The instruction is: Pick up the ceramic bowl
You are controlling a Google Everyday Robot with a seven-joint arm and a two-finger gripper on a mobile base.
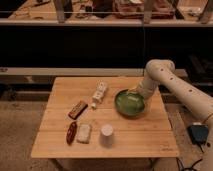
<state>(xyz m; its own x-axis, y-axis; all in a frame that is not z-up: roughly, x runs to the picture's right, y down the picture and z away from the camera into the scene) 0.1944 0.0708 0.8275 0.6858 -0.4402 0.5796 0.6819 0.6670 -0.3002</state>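
The ceramic bowl [129,103] is round, glossy green with a darker rim, and sits on the right half of the wooden table [135,142]. My white arm comes in from the right, and my gripper [138,94] is above the bowl's far right rim, not touching it. Its tip is clear of the rim.
Left of the bowl lie a white pack [99,94], a brown bar [78,109], a dark red packet [71,132] and a pale packet [83,132]. A small white cup [106,134] stands in front of the bowl. A dark counter runs behind the table.
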